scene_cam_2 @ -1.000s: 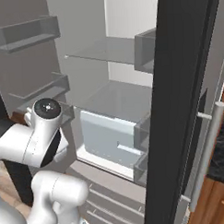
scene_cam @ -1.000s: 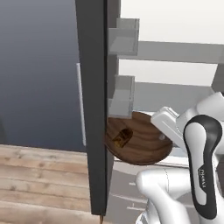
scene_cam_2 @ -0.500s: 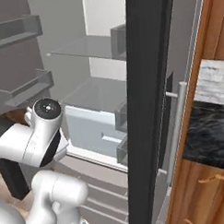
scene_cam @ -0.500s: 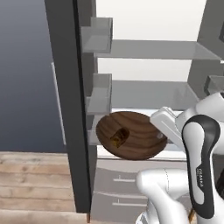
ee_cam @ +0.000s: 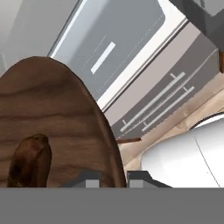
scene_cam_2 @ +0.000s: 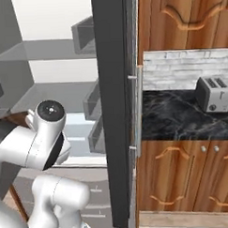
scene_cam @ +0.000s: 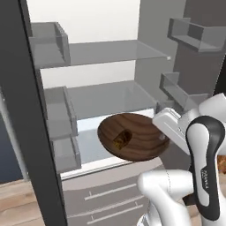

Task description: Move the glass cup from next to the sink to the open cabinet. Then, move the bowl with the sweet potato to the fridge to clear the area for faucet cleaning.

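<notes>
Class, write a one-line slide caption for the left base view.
Gripper shut on the rim of the wooden bowl, sweet potato inside, held before the open fridge.

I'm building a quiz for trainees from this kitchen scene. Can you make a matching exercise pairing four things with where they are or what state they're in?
Things:
1. bowl
2. sweet potato
3. toaster
4. fridge

Places or states:
A. on the black counter
B. doors open
C. held at its rim by the gripper
D. lying inside the bowl

Pairs: 1-C, 2-D, 3-A, 4-B
</notes>
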### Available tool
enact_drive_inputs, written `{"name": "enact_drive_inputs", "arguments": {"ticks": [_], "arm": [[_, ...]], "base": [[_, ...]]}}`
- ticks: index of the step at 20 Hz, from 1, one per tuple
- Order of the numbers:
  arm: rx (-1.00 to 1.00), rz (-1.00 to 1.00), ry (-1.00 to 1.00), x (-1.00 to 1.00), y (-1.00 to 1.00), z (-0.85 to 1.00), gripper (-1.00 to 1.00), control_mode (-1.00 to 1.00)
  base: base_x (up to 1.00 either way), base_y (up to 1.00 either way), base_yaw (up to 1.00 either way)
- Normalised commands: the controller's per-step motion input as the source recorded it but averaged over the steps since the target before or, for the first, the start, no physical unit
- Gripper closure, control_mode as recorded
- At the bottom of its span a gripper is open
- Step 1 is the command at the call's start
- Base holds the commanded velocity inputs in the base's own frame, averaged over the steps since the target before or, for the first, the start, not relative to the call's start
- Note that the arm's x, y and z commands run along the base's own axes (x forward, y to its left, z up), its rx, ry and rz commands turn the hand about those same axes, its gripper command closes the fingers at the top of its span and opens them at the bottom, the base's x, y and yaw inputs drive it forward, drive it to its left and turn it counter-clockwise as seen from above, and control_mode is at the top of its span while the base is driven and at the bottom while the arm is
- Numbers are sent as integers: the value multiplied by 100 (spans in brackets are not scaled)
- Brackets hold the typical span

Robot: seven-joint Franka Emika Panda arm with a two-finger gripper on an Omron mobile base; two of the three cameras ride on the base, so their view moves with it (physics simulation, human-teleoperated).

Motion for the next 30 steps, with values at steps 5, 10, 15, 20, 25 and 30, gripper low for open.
{"name": "enact_drive_inputs", "arguments": {"ticks": [5, 10, 15, 20, 25, 30], "arm": [[0, 0, 0, 0, 0, 0, 100, 100], [0, 0, 0, 0, 0, 0, 100, 100], [0, 0, 0, 0, 0, 0, 100, 100], [0, -15, 4, 60, 12, 0, 100, -100], [0, -34, 1, 49, 9, 0, 100, -100], [0, -26, 2, 100, 5, 0, 100, -100]], "base": [[40, 43, -18], [24, -20, 0], [53, -2, -5], [38, 1, -8], [0, 0, 0], [0, 0, 0]]}}
